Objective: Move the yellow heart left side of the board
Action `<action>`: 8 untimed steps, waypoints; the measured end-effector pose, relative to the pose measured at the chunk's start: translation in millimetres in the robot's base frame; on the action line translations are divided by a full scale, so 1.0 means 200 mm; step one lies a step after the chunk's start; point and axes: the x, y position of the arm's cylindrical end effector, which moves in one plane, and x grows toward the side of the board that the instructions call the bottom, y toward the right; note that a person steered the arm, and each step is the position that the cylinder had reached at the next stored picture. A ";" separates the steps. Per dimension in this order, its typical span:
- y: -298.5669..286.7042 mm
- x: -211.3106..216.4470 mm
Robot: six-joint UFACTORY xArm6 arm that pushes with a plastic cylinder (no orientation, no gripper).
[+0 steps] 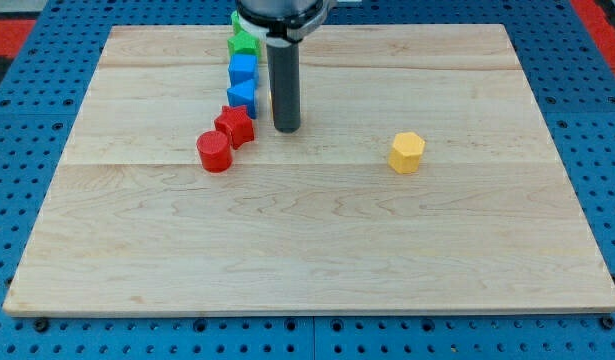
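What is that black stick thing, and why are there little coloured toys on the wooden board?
The stick is the end of a robot arm. It has no hand; its tip slides on the wooden board and pushes blocks. One camera looks at the board; where it is mounted isn't known. Left of the tip stand a red star, a red cylinder, two blue blocks and a green block. A yellow block sits alone to the right. A yellow heart can't be made out. Nothing is held.

Straight dark grey rod (287, 128), black mount.
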 end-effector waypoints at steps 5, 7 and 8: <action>0.28 -0.35; -0.22 -0.44; -0.25 -0.58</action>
